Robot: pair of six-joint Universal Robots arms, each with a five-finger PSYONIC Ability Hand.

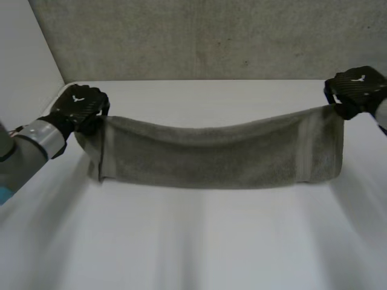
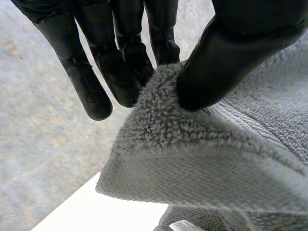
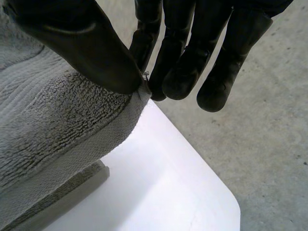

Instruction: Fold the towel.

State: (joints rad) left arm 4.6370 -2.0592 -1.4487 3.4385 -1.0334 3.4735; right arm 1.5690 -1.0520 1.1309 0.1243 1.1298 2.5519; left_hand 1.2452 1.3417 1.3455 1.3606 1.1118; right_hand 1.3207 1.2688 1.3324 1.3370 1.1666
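You had the white table point(image 1: 193, 241) nearest, with grey floor point(image 1: 211, 36) past its far edge. Across the middle, the towel point(image 1: 217, 157) sagged between the hands. At 9 o'clock the left hand point(image 1: 78, 106) pinched one top corner between thumb and fingers. At 2 o'clock the right hand point(image 1: 357, 87) pinched the other.

Head camera high behind the table point(image 1: 193, 248); wrist cameras close on towel point(image 1: 211, 158) corners.

left arm point(image 1: 27, 148) cut off, towel point(image 2: 216, 159) wholly in frame
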